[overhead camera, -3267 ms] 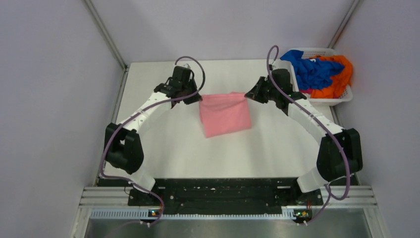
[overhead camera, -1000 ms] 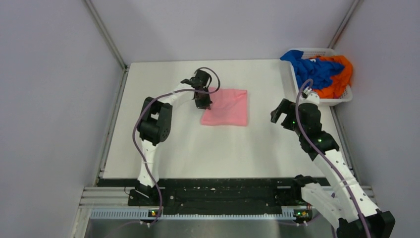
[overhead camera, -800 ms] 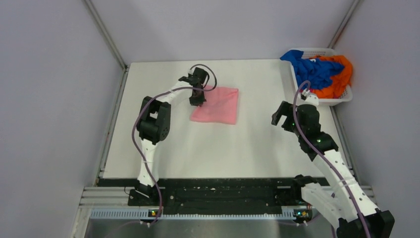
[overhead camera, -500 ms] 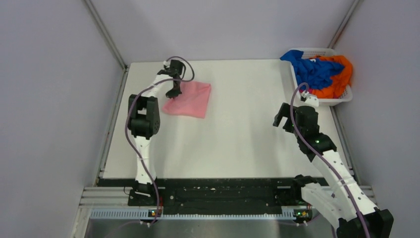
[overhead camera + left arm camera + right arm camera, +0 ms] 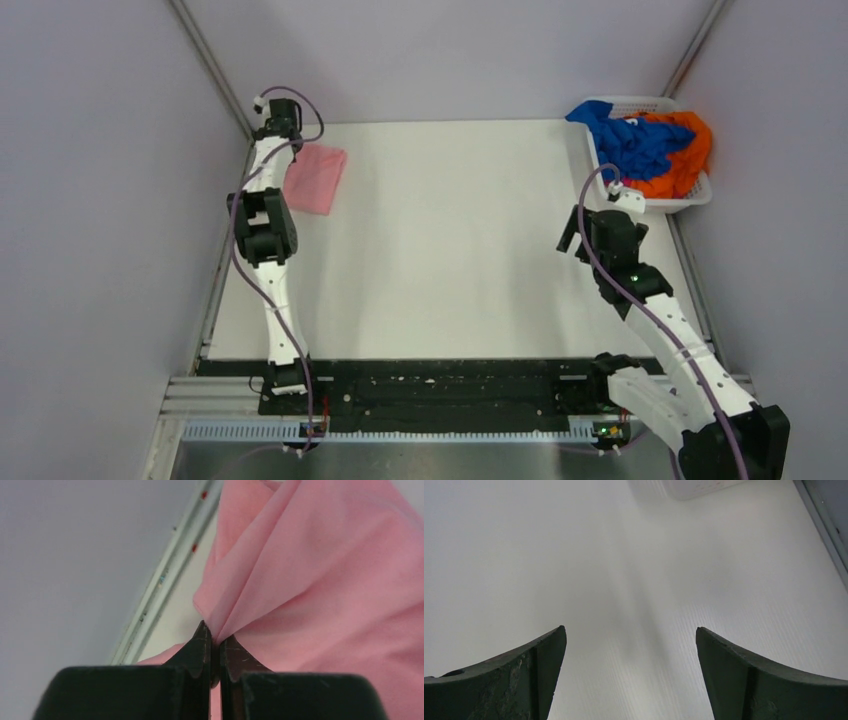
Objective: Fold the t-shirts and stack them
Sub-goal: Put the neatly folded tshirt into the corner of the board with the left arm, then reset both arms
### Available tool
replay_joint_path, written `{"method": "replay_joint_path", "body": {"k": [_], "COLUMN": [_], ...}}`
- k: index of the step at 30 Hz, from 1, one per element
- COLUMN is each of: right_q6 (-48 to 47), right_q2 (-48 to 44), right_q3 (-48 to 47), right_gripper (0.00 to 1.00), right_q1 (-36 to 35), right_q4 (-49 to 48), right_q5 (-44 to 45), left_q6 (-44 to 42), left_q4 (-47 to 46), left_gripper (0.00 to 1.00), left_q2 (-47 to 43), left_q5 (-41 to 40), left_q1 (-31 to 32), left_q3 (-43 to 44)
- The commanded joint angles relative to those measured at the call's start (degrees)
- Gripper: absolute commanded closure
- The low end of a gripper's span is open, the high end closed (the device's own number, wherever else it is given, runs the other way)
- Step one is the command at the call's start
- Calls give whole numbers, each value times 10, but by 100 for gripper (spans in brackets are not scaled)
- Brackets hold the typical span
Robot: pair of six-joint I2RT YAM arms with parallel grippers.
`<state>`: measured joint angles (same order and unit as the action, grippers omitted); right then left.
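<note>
The folded pink t-shirt (image 5: 315, 177) lies at the table's far left corner. My left gripper (image 5: 283, 135) is shut on its edge, and in the left wrist view the pink cloth (image 5: 320, 580) bunches out from between the closed tips of that gripper (image 5: 215, 636). The blue t-shirt (image 5: 627, 142) and the orange t-shirt (image 5: 690, 150) are heaped in the white basket (image 5: 690, 201) at the far right. My right gripper (image 5: 597, 222) hangs open over bare table a little in front of the basket, with nothing between the jaws (image 5: 630, 630).
A metal rail (image 5: 165, 575) runs along the table's left edge, right beside the pink shirt, with the grey wall (image 5: 110, 180) behind it. The basket's corner (image 5: 684, 487) shows at the top of the right wrist view.
My left gripper has dragged the pink shirt from the table's middle far part to the far left corner. The right arm has drawn back from the shirt toward the right and its gripper has opened.
</note>
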<state>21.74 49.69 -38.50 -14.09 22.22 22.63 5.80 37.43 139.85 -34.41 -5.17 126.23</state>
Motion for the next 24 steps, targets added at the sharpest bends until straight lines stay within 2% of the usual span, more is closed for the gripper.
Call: {"method": "replay_joint_path", "body": {"k": [1, 6, 7, 8, 9, 10, 11, 15, 20, 23, 24], "right_q6": [-7, 11, 12, 14, 15, 15, 17, 32, 53, 67, 70], "right_q2": [4, 32, 38, 42, 43, 43, 41, 26, 7, -2, -3], "right_q3": [-12, -11, -15, -19, -22, -24, -24, -23, -14, 6, 10], "right_gripper": [1, 1, 1, 1, 1, 1, 1, 1, 1, 1, 1], "right_q1": [4, 4, 5, 4, 4, 4, 5, 4, 4, 4, 4], "right_q4": [-23, -44, -44, -42, -40, -40, -39, -35, -40, -57, -57], "right_q5": [52, 37, 33, 29, 24, 19, 15, -3, -43, -80, -88], "left_q6": [-1, 11, 14, 15, 14, 16, 20, 38, 49, 95, 105], "left_q4": [-64, -61, -57, -52, -46, -38, -30, -7, -21, -32, -40], "left_gripper": [100, 100, 97, 87, 63, 23, 4, 1, 1, 1, 1], "left_q2": [10, 18, 16, 13, 8, 1, -12, -87, -217, -301, -331], "left_q5": [-4, -20, -26, -34, -43, -53, -60, -42, 10, 108, 164], "left_q1": [-35, -44, -45, -45, -45, -44, -43, -39, -5, 16, 21], "left_q3": [58, 81, 81, 81, 81, 81, 80, 50, -61, -157, -193]}}
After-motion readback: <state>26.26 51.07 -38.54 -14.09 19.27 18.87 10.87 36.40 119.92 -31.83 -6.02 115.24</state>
